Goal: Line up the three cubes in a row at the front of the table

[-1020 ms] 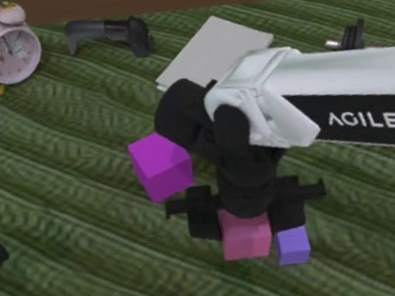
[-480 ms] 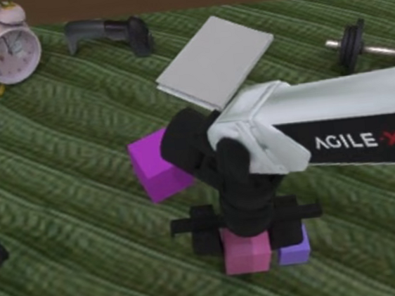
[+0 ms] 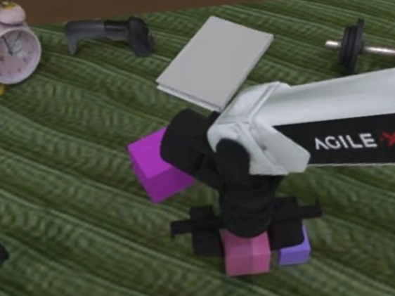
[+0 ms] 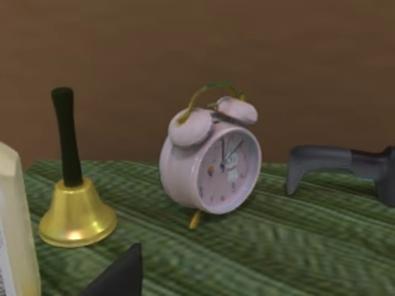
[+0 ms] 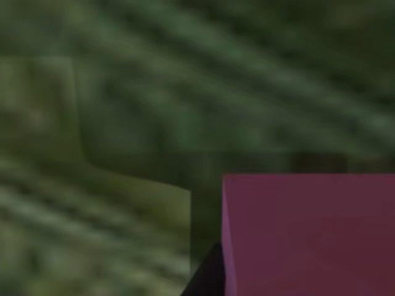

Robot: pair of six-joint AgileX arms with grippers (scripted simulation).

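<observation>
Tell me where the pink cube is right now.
In the top view the pink cube sits near the table's front edge, slightly right of centre, under the right claw, with the blue-violet cube right beside it on the right.

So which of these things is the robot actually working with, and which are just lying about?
Part of the job: pink cube, blue-violet cube, magenta-purple cube, right gripper over the pink one.

Just lying about: alarm clock, bell, barcode scanner, grey book, dumbbell.
</observation>
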